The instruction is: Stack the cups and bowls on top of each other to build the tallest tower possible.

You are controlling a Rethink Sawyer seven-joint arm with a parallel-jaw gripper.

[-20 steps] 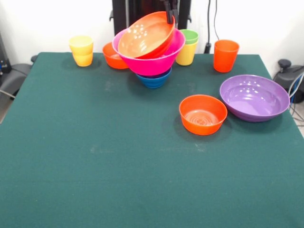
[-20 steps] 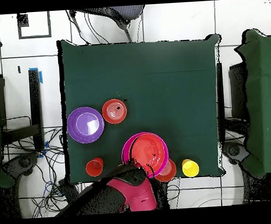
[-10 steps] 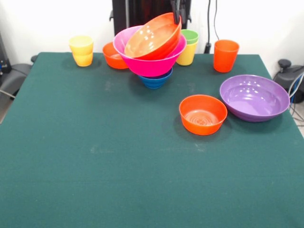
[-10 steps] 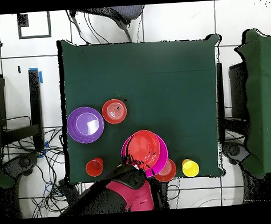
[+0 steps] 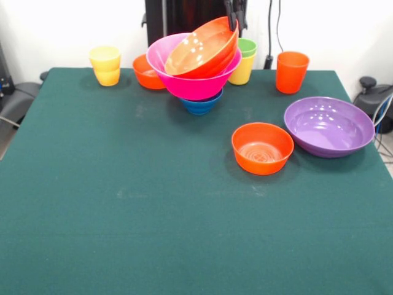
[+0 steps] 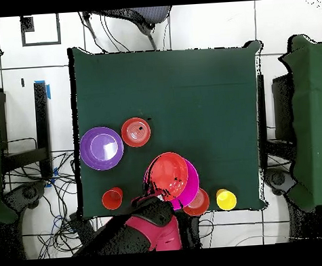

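My gripper point(image 5: 232, 20) comes down at the far table edge and is shut on the raised far rim of the wide orange bowl point(image 5: 201, 50). That bowl tilts steeply inside the big pink bowl point(image 5: 191, 85), which rests on the small blue bowl point(image 5: 201, 104). From above, the orange bowl point(image 6: 168, 176) covers most of the pink bowl point(image 6: 191, 184). Two stacked yellow cups point(image 5: 105, 65) stand at the far left. A green cup in a yellow cup point(image 5: 244, 60) and the taller orange cup point(image 5: 291, 72) stand at the far right. One small orange bowl point(image 5: 146, 74) sits behind the pile.
A wide purple bowl point(image 5: 328, 126) sits at the right edge with another small orange bowl point(image 5: 262, 147) beside it. The green table point(image 5: 153, 221) stretches open toward the camera. My arm point(image 6: 152, 227) enters over the table's edge beside the pile.
The gripper has carried the orange bowl's rim to the right in the front view, and the bowl has shifted with it inside the pink bowl. The pink bowl sits more level.
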